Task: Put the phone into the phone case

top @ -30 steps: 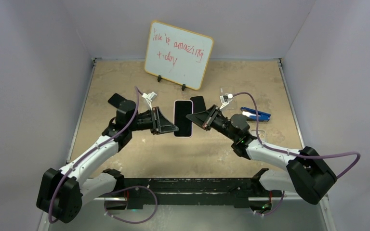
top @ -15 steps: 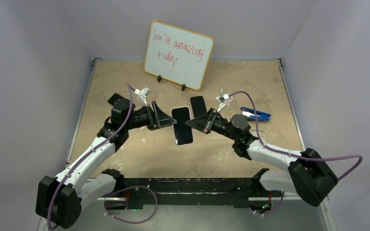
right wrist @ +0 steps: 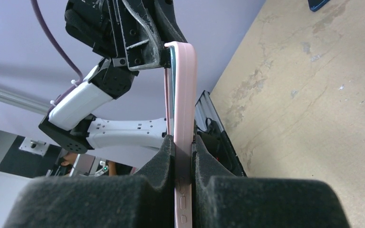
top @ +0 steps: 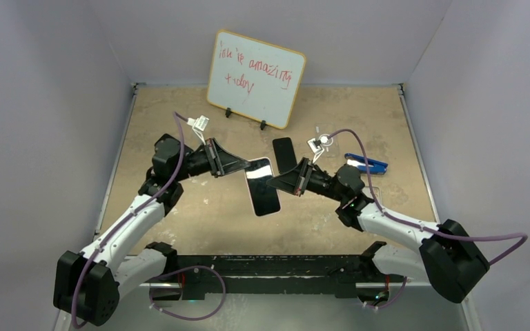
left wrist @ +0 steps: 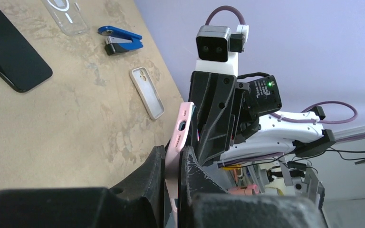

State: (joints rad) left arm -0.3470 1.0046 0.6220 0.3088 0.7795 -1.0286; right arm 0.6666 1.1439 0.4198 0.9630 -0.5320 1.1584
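**A:** Where is the phone (top: 263,196)?

**B:** Inside the pink phone case (right wrist: 185,95), lifted off the table (top: 179,124) between the two arms. The left gripper (left wrist: 172,154) pinches one edge of the case, and the right gripper (right wrist: 183,145) clamps the opposite edge.

**A:** Finished, then?

**B:** Nearly, it seems. The views do not show whether every edge has snapped in, so a last squeeze may remain.

Phone (top: 263,190) now aloft, tilted
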